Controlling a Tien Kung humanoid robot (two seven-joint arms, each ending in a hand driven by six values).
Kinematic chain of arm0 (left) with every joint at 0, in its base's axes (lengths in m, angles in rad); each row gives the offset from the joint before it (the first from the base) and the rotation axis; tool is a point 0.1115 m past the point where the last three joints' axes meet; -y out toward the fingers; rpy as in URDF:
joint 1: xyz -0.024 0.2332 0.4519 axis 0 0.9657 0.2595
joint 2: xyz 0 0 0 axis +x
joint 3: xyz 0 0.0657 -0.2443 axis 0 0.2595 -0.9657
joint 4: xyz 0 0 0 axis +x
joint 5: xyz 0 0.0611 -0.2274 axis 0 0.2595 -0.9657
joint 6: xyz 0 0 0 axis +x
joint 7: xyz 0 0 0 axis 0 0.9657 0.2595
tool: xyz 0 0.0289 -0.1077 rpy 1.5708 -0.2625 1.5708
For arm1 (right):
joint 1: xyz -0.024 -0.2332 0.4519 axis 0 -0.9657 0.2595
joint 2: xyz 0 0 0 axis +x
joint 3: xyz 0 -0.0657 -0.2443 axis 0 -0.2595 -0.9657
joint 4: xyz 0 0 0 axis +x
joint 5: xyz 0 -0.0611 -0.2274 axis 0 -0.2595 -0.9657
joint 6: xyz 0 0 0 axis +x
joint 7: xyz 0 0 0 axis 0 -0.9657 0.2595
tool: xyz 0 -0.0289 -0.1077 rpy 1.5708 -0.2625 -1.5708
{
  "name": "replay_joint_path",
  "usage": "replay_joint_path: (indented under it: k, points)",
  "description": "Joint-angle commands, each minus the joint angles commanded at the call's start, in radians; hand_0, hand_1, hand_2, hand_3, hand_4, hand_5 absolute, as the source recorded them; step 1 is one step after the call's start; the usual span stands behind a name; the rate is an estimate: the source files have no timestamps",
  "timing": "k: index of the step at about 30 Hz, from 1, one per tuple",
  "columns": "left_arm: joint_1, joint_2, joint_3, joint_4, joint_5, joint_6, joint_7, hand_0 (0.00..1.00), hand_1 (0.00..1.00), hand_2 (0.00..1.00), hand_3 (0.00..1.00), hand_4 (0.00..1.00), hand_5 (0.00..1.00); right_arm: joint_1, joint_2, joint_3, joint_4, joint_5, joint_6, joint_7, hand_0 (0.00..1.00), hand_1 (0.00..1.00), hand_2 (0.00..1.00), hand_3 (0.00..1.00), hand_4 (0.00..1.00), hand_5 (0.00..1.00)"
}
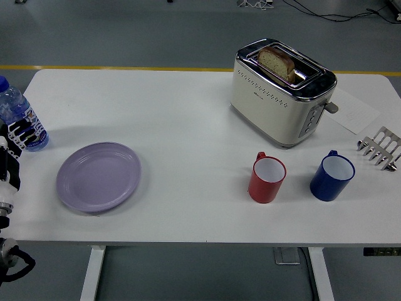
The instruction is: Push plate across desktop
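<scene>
A lilac plate [99, 176] lies flat on the white table [188, 125], at its left side near the front edge. My left arm [7, 182] shows only as a black and white sliver at the picture's left edge, a short way left of the plate and not touching it. Its hand is in sight. The right arm is out of view.
A water bottle [17, 119] stands at the far left, behind the plate. A cream toaster [280, 94] with a slice of bread stands at the back right. A red mug [267, 179], a blue mug [332, 176] and a metal rack [380, 148] sit at the right.
</scene>
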Motion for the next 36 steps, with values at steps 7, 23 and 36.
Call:
replay_joint_path:
  k: [7,23,36]
  points:
    - [-0.011,-0.017,0.031,0.04,-0.028,0.011,0.0,0.809,0.832,0.835,0.786,0.51,0.998,0.008,0.0,-0.002,0.001,-0.002,0.002,-0.002,0.676,0.664,0.738,0.665,0.551,0.439]
    - [-0.013,-0.07,0.042,0.072,-0.1,0.055,0.0,0.799,0.817,0.82,0.76,0.501,0.998,0.023,0.006,-0.005,0.003,-0.011,0.008,-0.011,0.67,0.662,0.732,0.658,0.53,0.456]
    - [-0.039,-0.111,0.06,0.081,-0.093,0.062,0.0,0.793,0.813,0.815,0.751,0.5,0.998,0.031,0.009,0.005,0.005,-0.035,0.013,-0.017,0.669,0.659,0.729,0.657,0.526,0.457]
